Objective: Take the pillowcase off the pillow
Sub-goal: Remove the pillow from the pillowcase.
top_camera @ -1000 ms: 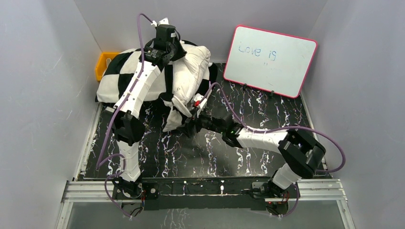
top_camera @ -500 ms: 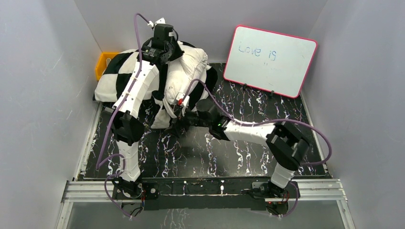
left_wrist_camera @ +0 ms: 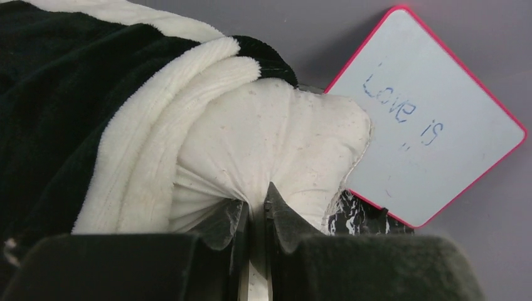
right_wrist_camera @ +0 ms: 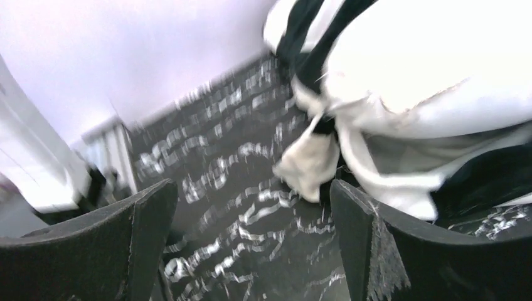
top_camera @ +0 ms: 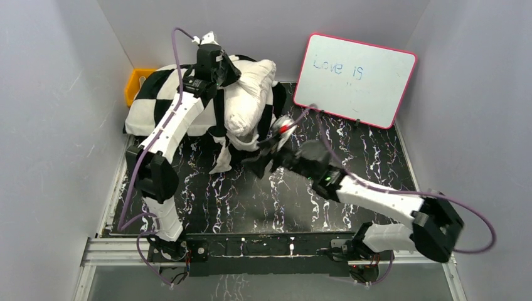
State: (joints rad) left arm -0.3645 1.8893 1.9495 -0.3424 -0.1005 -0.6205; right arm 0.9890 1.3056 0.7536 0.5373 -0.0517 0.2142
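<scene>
A black bench (top_camera: 238, 200) veined with white marbling sits inside a plain pale-grey enclosure, with walls on the left, back and right. On it there is one pillow (top_camera: 250, 99), one checkered pillowcase (top_camera: 157, 94), one pink-framed whiteboard (top_camera: 354, 79) reading "Love is" propped at the far right, and one yellow bin (top_camera: 135, 81) in the far-left corner; two arms reach in. The pillow lies at the far left by the back wall, its right end bare while the pillowcase covers the rest, a loose flap drooping onto the bench. The left end effector (left_wrist_camera: 254, 210) is nearly closed, pinching a gather of the pillow's white fabric. The right end effector (right_wrist_camera: 251, 194) is spread wide and holds nothing, just beside the drooping flap.
</scene>
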